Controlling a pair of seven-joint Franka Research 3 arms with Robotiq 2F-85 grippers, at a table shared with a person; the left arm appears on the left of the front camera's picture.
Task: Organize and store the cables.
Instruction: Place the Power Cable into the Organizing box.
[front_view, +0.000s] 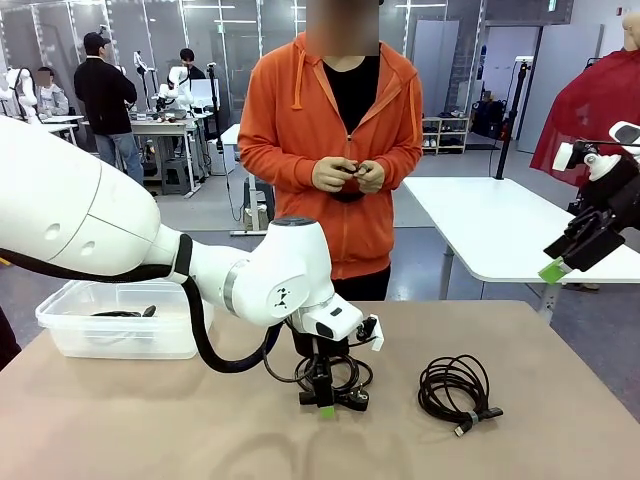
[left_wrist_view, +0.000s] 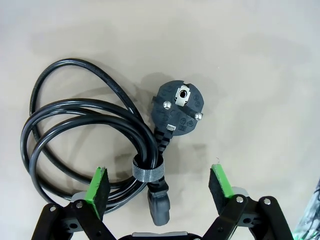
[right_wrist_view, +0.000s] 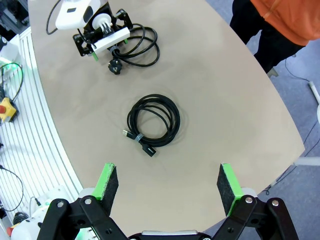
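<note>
Power cable coil (left_wrist_view: 142, 142), straddled by left claw (left_wrist_view: 159, 172)

The fingers (left_wrist_view: 98, 187) stand spread either side of the tied black cable coil (left_wrist_view: 145, 145) on the table (left_wrist_view: 250, 60).

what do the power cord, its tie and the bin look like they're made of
Power cord: smooth black rubber or plastic sheath with a slight sheen. Its plug looks like hard black plastic with shiny metal contacts.
Tie: grey woven fabric, probably hook-and-loop, judging by its fuzzy texture.
Bin: clear plastic, most likely, since its contents show through the walls.
</note>
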